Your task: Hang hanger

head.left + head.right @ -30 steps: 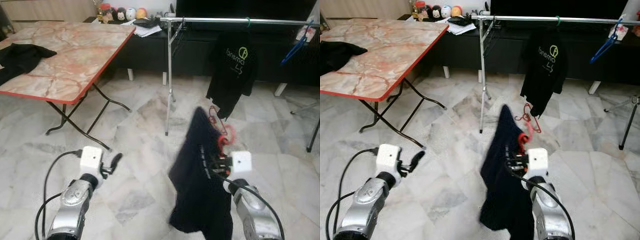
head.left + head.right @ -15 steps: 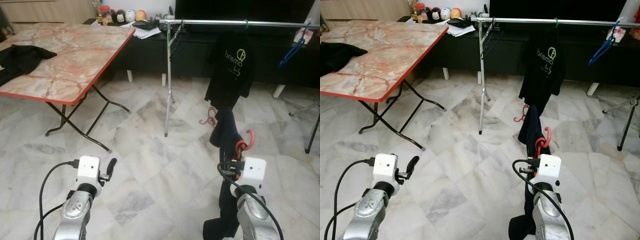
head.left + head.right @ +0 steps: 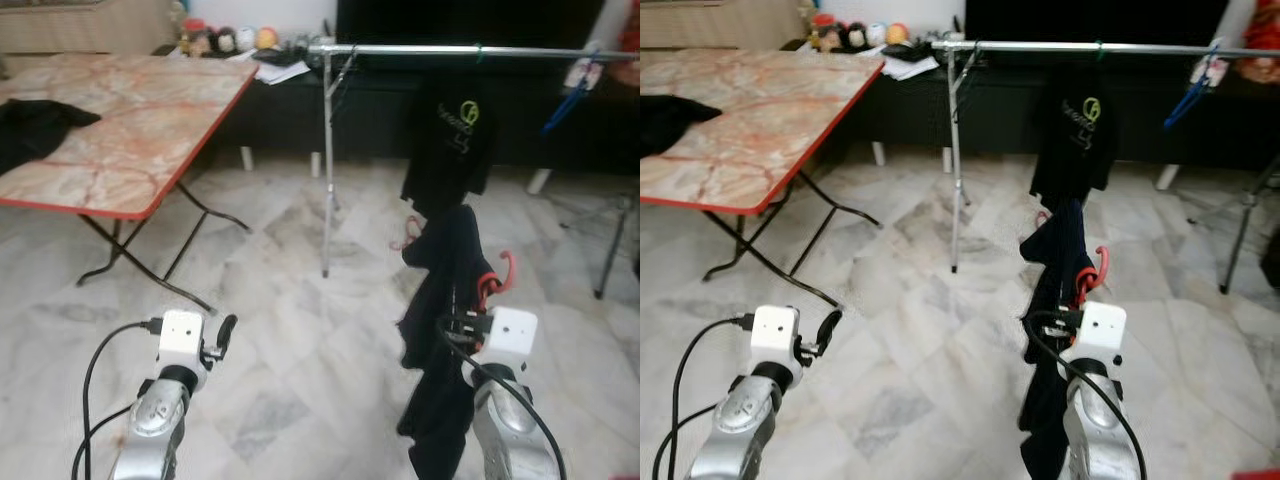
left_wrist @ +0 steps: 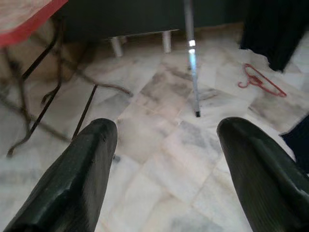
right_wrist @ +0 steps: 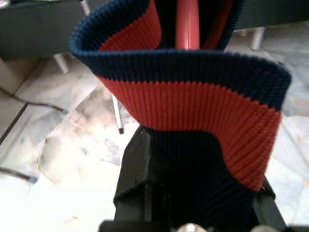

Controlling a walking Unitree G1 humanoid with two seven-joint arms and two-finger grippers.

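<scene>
The dark navy garment on its red plastic hanger had swung rightward and now hung straighter. The right end effector stayed clamped on it, short of the silver metal rail; the left end effector hung spread apart.

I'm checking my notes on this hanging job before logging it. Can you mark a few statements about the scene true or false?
1. The right gripper holds a red hanger carrying a dark garment. True.
2. The left gripper grips a hanger. False: its fingers are open and hold nothing.
3. A black shirt hangs on the rail. True.
4. The folding table is bare. False: dark clothing lies on it.
5. A red hanger on the floor lies near the rack. True.
</scene>
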